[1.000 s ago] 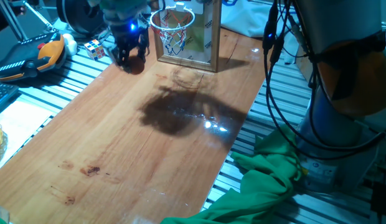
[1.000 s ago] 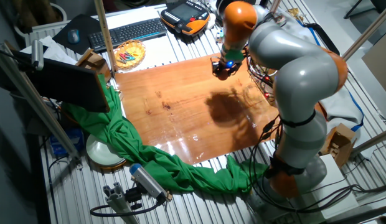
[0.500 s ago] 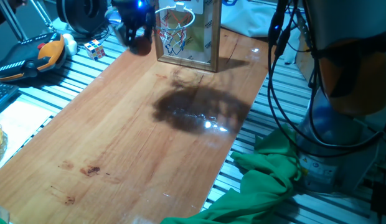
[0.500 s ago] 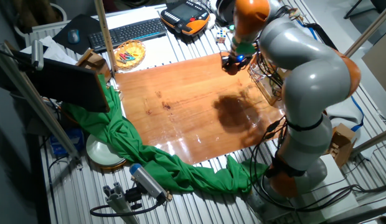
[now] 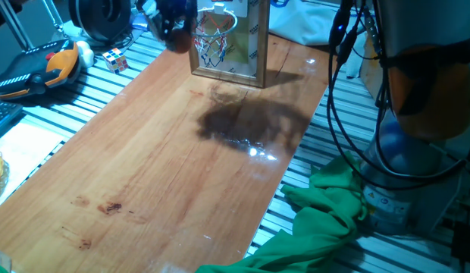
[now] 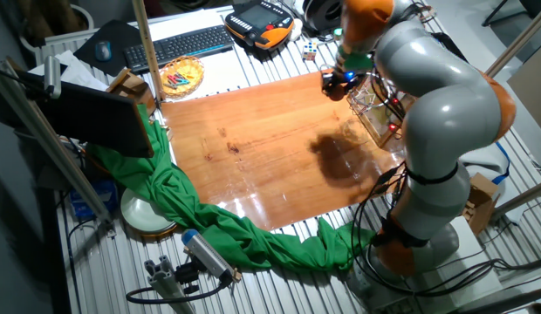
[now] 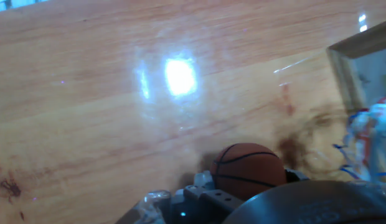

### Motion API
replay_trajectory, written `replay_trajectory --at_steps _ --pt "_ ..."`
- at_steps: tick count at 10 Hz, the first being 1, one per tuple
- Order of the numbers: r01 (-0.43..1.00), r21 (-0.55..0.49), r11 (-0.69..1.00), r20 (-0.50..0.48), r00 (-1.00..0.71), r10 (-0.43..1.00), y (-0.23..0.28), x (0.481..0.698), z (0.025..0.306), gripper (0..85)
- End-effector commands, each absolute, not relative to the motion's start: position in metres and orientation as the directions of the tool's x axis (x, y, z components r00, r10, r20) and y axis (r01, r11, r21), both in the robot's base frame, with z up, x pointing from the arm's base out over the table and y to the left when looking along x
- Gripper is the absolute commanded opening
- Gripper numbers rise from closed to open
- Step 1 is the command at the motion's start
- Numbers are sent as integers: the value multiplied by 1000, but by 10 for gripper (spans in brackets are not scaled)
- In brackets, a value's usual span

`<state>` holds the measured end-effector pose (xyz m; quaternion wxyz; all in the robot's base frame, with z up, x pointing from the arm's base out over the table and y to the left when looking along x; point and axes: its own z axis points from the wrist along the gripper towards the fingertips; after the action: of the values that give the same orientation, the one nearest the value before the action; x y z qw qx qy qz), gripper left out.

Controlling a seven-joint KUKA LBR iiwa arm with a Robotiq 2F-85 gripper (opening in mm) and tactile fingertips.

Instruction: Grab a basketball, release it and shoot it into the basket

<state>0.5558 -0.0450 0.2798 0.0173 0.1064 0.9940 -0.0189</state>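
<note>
One gripper (image 5: pixel 173 24) pinching the basketball (image 7: pixel 249 171), raised beside the basket (image 5: pixel 210 29), above the wooden table (image 5: pixel 167 159)

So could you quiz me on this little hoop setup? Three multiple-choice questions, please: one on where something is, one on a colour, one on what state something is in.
1. Where is the gripper relative to the basket?
A. Just beside the rim, raised off the table
B. Down at the near end of the table
C. Behind the backboard

2. What colour is the cloth hanging off the table's edge?
A. Blue
B. Green
C. Yellow

3. What state is the basketball in?
A. Lying in the net
B. Rolling free on the wood
C. Held at the gripper

Answers: 1 A, since the fixed view shows it level with the rim, next to it. 2 B, since both fixed views show green fabric. 3 C, since the hand view shows the ball right at the fingers, above the tabletop.
</note>
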Motion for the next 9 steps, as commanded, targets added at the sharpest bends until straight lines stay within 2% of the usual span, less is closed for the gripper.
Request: replay_trajectory --at_steps 1,9 --pt "211 -36 977 -44 -977 209 -49 555 282 7" --pt "244 -28 969 -28 -970 243 -77 552 295 7"
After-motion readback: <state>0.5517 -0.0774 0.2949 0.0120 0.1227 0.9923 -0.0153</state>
